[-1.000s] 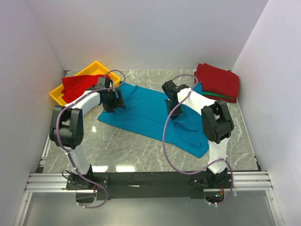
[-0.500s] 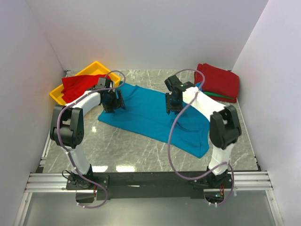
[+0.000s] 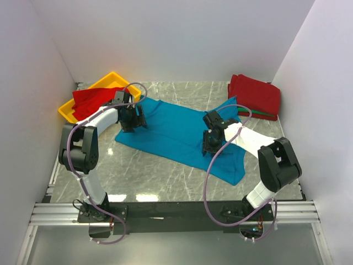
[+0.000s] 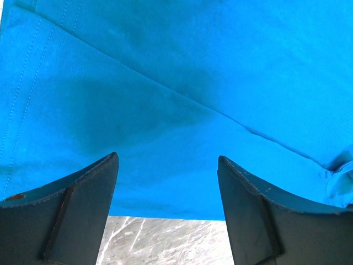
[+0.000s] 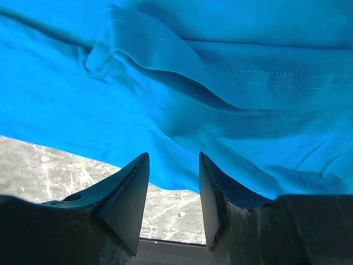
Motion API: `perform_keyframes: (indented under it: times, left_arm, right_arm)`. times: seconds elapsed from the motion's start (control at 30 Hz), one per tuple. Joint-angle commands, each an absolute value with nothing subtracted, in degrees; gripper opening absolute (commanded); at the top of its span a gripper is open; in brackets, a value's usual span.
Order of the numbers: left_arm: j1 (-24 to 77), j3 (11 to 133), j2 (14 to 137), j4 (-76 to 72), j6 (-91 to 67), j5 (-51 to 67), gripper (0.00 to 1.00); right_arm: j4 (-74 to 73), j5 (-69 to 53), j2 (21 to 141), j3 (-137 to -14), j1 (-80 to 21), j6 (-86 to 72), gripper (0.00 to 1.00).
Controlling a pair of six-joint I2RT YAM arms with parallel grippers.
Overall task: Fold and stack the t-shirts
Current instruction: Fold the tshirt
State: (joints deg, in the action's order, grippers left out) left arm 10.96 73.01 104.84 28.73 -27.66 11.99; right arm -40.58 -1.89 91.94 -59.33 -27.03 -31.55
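A teal-blue t-shirt (image 3: 171, 132) lies spread flat across the middle of the marble table. My left gripper (image 3: 132, 117) hovers over its left edge, jaws wide open and empty; in the left wrist view the shirt (image 4: 176, 94) fills the frame with its hem between my fingers (image 4: 83, 204). My right gripper (image 3: 211, 142) is over the shirt's near right part, open and empty; the right wrist view shows wrinkled blue cloth (image 5: 220, 110) just beyond my fingertips (image 5: 132, 187). A red shirt (image 3: 96, 99) lies in the tray. Folded red shirts (image 3: 255, 95) with a green one (image 3: 259, 113) beneath sit at the back right.
A yellow plastic tray (image 3: 113, 77) stands at the back left. White walls close in the table on three sides. Bare marble (image 3: 143, 176) runs between the blue shirt and the arm bases.
My right gripper has moved toward the near right, staying over the shirt's right half. The left gripper has stayed put.
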Motion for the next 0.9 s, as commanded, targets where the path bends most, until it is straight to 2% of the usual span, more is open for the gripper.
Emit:
perform_keyframes:
  times: [0.0,0.87]
  left_arm:
    - [10.9,73.74,104.85,28.3,-26.98,12.75,0.79]
    - [10.9,70.66,105.82,27.6,-26.46,11.34,0.79]
  right_arm:
    - [-35.6,-2.46,91.31,-58.89,-26.37,-34.19,0.48]
    - [-35.95,5.45,100.1,-62.66,-22.15,-30.76,0.48]
